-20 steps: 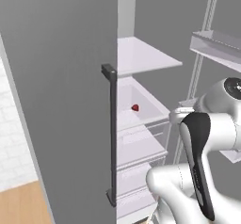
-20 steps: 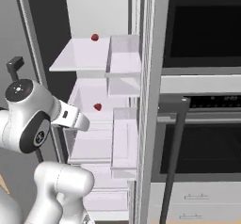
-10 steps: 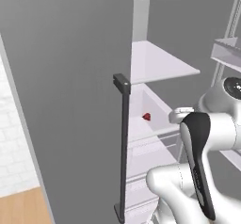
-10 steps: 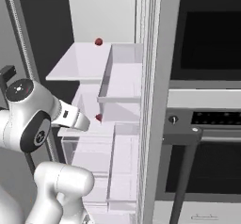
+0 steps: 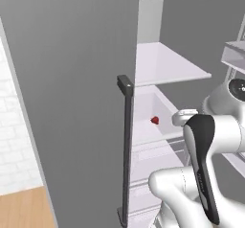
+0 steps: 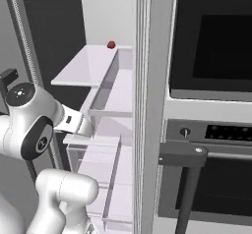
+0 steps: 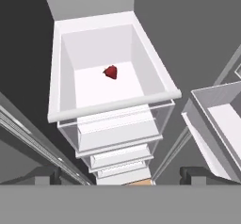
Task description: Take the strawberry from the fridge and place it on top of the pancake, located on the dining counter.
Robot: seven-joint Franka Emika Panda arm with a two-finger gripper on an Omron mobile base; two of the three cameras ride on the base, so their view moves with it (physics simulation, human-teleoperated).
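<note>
The fridge point(image 5: 72, 78) stands open, though its grey left door with a dark bar handle point(image 5: 126, 150) is shut. The strawberry point(image 5: 154, 120), small and bright red, lies on the floor of a white drawer point(image 5: 143, 97) under a white shelf point(image 5: 167, 64). In the hand view the strawberry point(image 7: 111, 72) sits near the middle of that drawer point(image 7: 113, 103). My gripper point(image 7: 121, 176) hangs above and in front of the drawer, open, with nothing between its fingertips point(image 7: 47, 176). The pancake and the dining counter are out of view.
The other fridge door point(image 6: 152, 105) stands edge-on to the right, with bins point(image 6: 106, 98) on its inner side. Beyond it are black-glass wall ovens point(image 6: 216, 46) with a bar handle point(image 6: 197, 152). A small red round thing point(image 6: 111, 44) sits at the back of the upper shelf point(image 6: 83, 68).
Both base views have closed in on the fridge, so the base has driven forward. The drawer and strawberry look larger. The gripper stays open.
</note>
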